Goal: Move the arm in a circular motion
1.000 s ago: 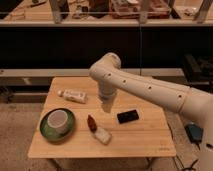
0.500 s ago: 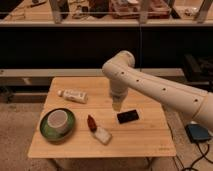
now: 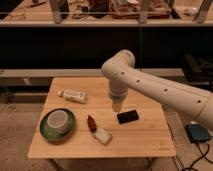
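The arm (image 3: 155,85) is a large glossy white tube with small dark dots. It reaches in from the right, bends at a rounded elbow (image 3: 120,65) above the back of the wooden table (image 3: 145,135) and points down. Its narrower tip, the gripper (image 3: 117,106), hangs over the middle of the table, just left of and behind a black rectangular object (image 3: 128,116). Nothing shows in the gripper.
On the table lie a white tube (image 3: 73,95) at the back left, a green plate with a white cup (image 3: 57,123) at the front left, and a red-and-white object (image 3: 97,129) in the middle front. Dark shelving stands behind. A blue-grey device (image 3: 198,133) lies on the floor at the right.
The elbow and tip have swung to the right across the table, from above the middle-left to the middle, closer to the black object.
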Controlling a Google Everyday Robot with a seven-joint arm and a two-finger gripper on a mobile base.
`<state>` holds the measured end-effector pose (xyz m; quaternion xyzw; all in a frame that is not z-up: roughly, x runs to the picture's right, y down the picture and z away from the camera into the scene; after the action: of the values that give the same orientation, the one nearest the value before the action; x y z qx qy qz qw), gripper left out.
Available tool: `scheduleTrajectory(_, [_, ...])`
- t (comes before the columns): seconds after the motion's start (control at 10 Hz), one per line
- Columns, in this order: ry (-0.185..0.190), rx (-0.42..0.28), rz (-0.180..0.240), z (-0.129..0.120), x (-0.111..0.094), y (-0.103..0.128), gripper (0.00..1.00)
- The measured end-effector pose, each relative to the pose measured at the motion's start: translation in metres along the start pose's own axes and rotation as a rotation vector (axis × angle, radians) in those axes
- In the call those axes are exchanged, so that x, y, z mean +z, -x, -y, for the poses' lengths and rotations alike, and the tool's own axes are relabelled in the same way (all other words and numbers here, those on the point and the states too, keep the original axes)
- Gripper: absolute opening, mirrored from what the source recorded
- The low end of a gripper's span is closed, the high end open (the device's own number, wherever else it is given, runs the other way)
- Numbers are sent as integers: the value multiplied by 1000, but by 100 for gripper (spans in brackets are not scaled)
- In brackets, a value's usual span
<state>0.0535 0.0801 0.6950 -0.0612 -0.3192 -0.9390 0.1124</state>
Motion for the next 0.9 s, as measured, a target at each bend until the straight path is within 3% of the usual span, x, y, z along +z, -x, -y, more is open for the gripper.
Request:
scheduleTrajectory(0.2, [6,-16,20,2,-11,-7,41])
scheduleTrajectory(0.5, [19,20,13,3,-10,13,41])
scheduleTrajectory(0.7, [24,-38,15,-6,-7,19,41])
scheduleTrajectory(0.9, [34,-40,16,-9,-12,20,41])
